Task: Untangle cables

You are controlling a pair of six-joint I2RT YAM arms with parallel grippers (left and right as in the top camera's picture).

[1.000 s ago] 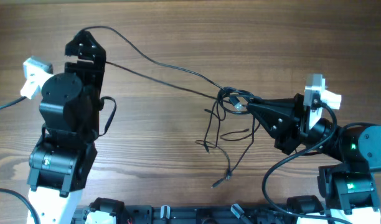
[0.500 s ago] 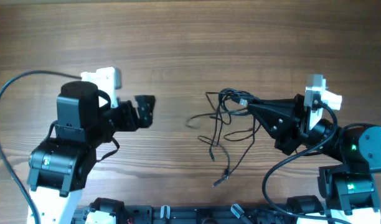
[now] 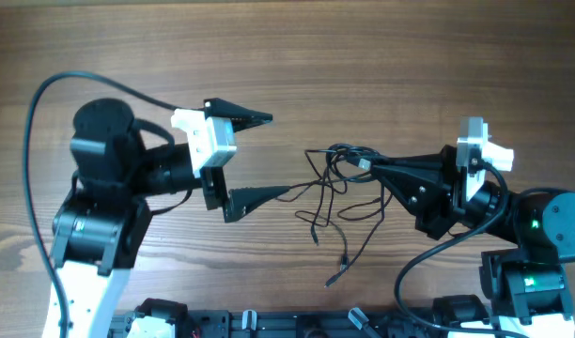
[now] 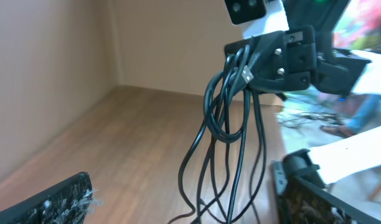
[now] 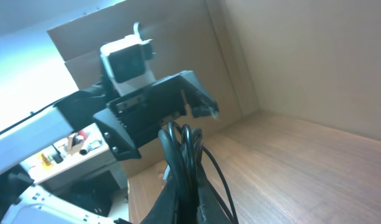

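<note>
Currently the cables [image 3: 336, 178] sit right of the table's [image 3: 269, 47] centre, a tangle of thin black cords bunched at the top and spreading out below. The right gripper [image 3: 367, 164] reaches in from the right and is clenched on the upper right part of that bunch, where several loops cross. In the left wrist view the same knot hangs from the right gripper's black clamp, with a small metal plug [image 4: 247, 73] sticking out at the grip and long loops drooping toward the wood. From the bunch, loose strands trail toward the near edge. One ends in a plug [image 3: 333, 277] hanging above the table, and another ends a little farther away and to the left [image 3: 314, 238].

The left gripper [image 3: 273, 155] points right toward the tangle with its jaws spread wide and nothing between them. One finger [image 3: 240, 115] is on the far side and the other [image 3: 255, 199] on the near side. The tip of the near finger is right beside a strand running left out of the bunch, but I cannot tell whether they touch. A white camera block [image 3: 205, 139] sits behind those fingers, and a thick black cord [image 3: 43, 103] arcs over the left arm.
</note>
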